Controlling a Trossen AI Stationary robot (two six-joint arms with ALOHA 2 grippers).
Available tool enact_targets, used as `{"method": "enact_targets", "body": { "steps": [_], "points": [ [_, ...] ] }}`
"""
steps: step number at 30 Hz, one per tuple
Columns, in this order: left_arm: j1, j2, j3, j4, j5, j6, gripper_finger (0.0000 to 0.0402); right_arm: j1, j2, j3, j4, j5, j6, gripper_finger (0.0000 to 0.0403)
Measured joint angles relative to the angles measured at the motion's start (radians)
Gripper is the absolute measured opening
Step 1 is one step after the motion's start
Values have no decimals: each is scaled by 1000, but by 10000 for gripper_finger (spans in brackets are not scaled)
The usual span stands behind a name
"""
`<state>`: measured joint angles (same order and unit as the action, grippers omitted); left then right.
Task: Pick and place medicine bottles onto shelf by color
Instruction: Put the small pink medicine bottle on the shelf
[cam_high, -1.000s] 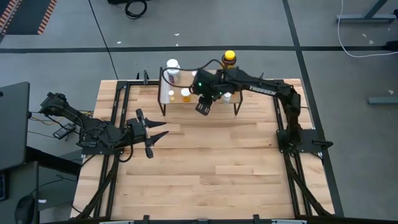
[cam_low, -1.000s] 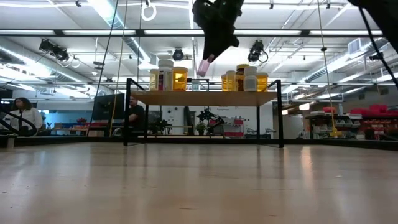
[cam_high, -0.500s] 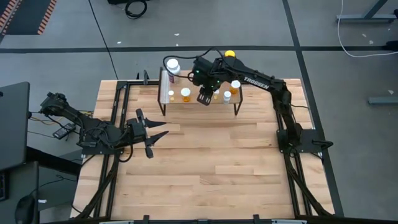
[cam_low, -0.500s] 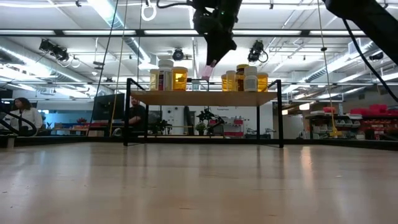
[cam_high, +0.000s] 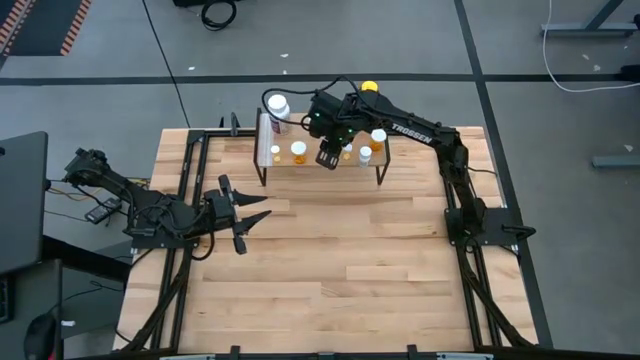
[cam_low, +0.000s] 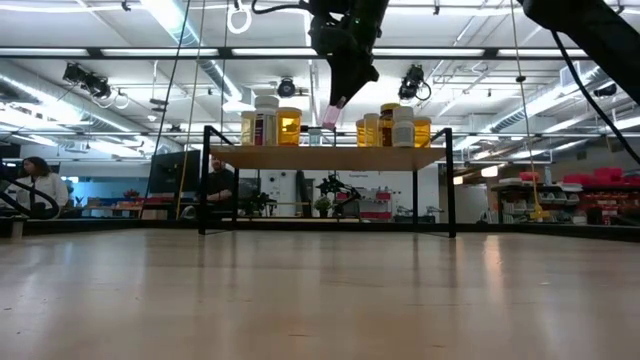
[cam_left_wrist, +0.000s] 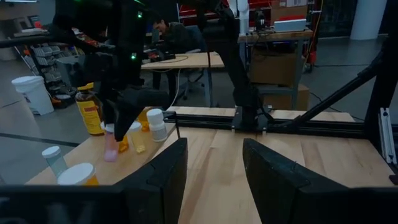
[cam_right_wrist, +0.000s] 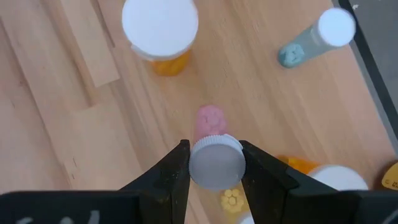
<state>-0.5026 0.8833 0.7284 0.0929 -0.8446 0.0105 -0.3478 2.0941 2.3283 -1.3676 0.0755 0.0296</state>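
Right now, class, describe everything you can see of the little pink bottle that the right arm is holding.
The pink bottle is small, slim and translucent, like plastic, with a round white cap. The right gripper hangs it upright, fingers pinching the cap from both sides. It is above the shelf, between the two groups of bottles there. Whether its base touches the plank is unclear.

The shelf (cam_high: 320, 165) stood on the tabletop (cam_high: 340, 270) near its far edge, about midway between the side edges. Medicine bottles (cam_high: 298, 152) stood in two groups on the shelf, one toward each end. The right gripper (cam_high: 327, 158) hung above the shelf between the groups, gripping a capped bottle (cam_right_wrist: 211, 158) just above the plank. The left gripper (cam_high: 240, 212) was raised near the tabletop's left edge, well apart from the shelf.
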Motion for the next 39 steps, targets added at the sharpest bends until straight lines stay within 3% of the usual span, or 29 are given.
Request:
{"method": "enact_targets", "body": {
  "steps": [39],
  "points": [
    [0,0,0,-2,0,1,162,-3,0,-92,-14,0,-3,135]
  ]
}}
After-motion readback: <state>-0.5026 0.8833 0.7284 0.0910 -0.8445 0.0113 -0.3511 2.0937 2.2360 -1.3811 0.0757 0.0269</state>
